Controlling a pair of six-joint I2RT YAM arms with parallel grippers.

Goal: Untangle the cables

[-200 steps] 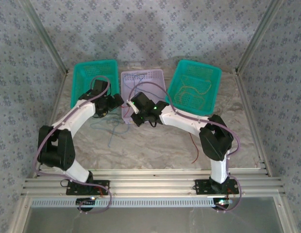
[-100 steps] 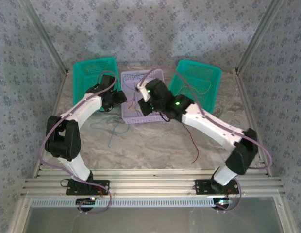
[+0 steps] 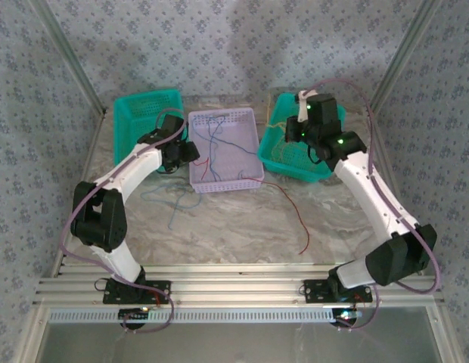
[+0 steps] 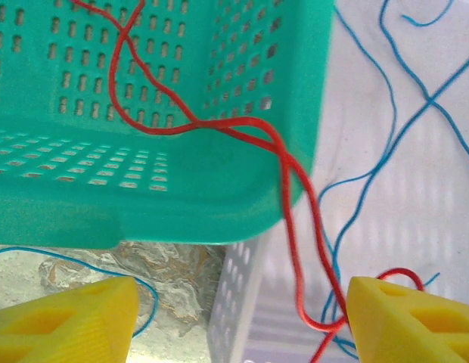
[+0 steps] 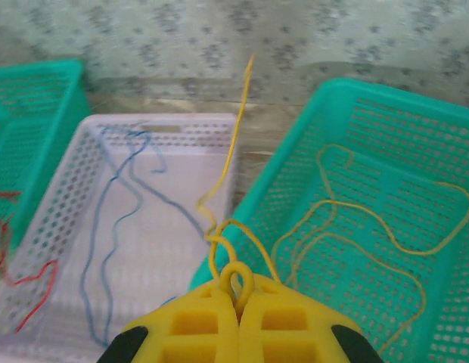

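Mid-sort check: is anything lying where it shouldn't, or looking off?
Yes. A red cable trails out of the lilac basket over its near rim and snakes across the table toward the near right. A blue cable lies loose on the table left of that basket. Both sit outside any basket.

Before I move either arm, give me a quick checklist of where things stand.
1. Right gripper jaws shut on yellow cable: ok.
2. Right gripper over right teal basket: ok.
3. Yellow cable's tail free of blue cables: cannot tell.
4. Left gripper jaws open around red cable: ok.
5. Red cable clear of purple basket: not ok, it trails among the blue cables.
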